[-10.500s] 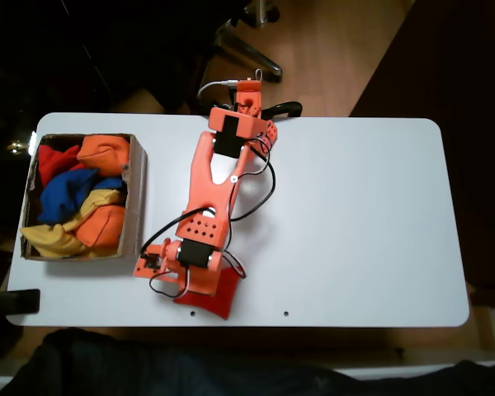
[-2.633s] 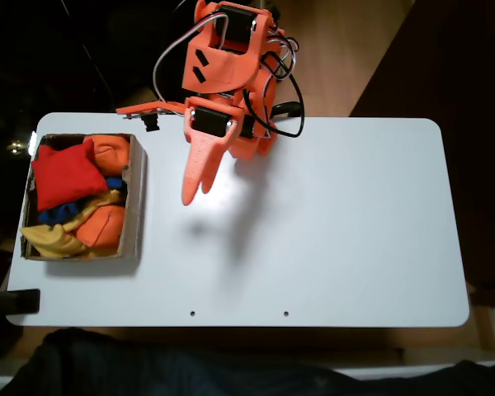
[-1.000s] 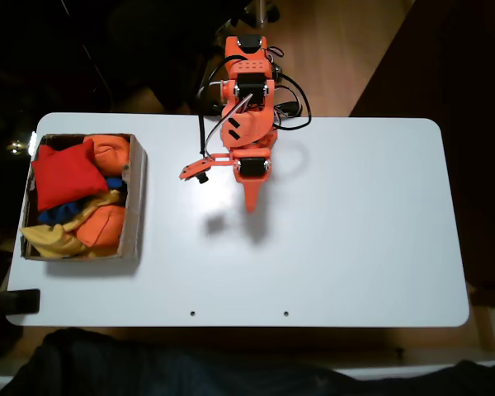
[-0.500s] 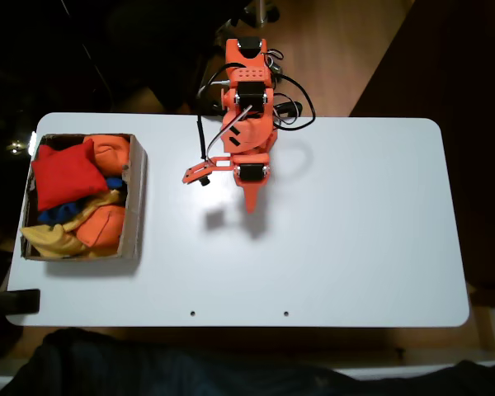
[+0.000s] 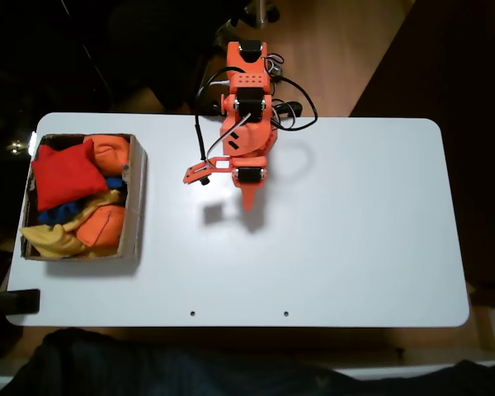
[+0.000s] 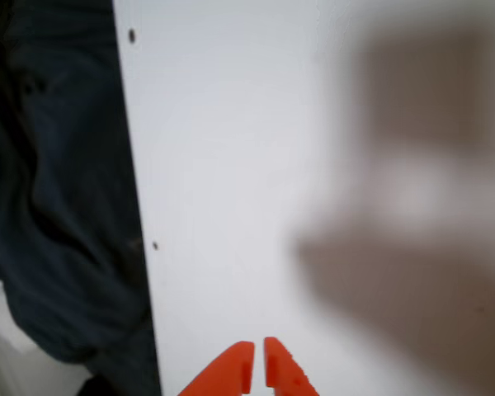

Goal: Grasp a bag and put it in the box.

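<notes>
Hanging empty over the middle of the white counter (image 5: 355, 247), the pincer (image 5: 249, 202) has its two orange tips drawn together with only a hairline slit between them, as the wrist view shows (image 6: 256, 367); nothing is held. Since ten seconds back it has left the near edge of the counter, where it was pressed down on the bag, swung across to the box and then folded in toward the arm's base. Over the last second it has barely shifted, so the arm looks to be settling into a rest pose.

That reads as the job being done: the bag (image 5: 64, 175) now lies inside the box (image 5: 136, 198), at its far-left end in the fixed view, on top of the pile.

The box sits at the left end of the counter, well apart from the pincer. Under and beside the bag are orange beanbags (image 5: 106, 224), a yellow one (image 5: 49, 239) along the near side, and a sliver of blue (image 5: 59, 212) between them. It looks nearly full.
</notes>
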